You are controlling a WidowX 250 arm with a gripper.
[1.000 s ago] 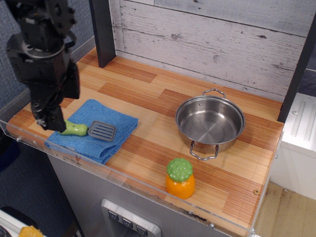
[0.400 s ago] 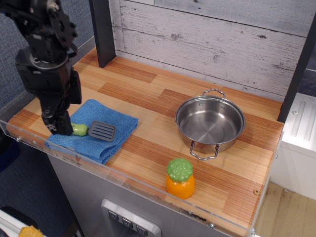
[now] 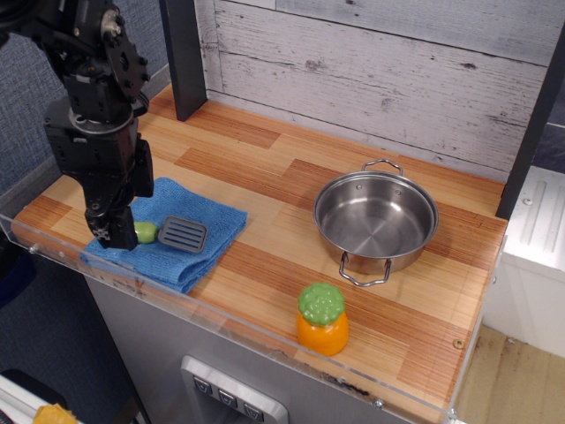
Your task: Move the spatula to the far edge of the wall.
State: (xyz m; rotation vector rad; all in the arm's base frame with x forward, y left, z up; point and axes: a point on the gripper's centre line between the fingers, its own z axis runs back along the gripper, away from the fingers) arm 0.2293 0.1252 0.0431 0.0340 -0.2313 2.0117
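Observation:
The spatula (image 3: 181, 234) lies on a blue cloth (image 3: 212, 216) at the front left of the counter. Its dark slotted blade points right, and only the right end of its lime-green handle (image 3: 146, 232) shows. My black gripper (image 3: 116, 235) is down over the left part of the handle, its fingers reaching the cloth. The fingers are open, not closed on the handle. The whitewashed plank wall (image 3: 380, 79) runs along the back of the counter, far from the spatula.
A steel pot (image 3: 375, 216) with two handles stands right of centre. An orange-and-green round toy (image 3: 322, 318) stands near the front edge. A black post (image 3: 183, 57) stands at the back left, another (image 3: 534, 124) at the right. A clear lip (image 3: 221, 322) rims the front.
My gripper has moved right and down onto the spatula's handle, covering most of it. The spatula, cloth, pot and toy have not moved.

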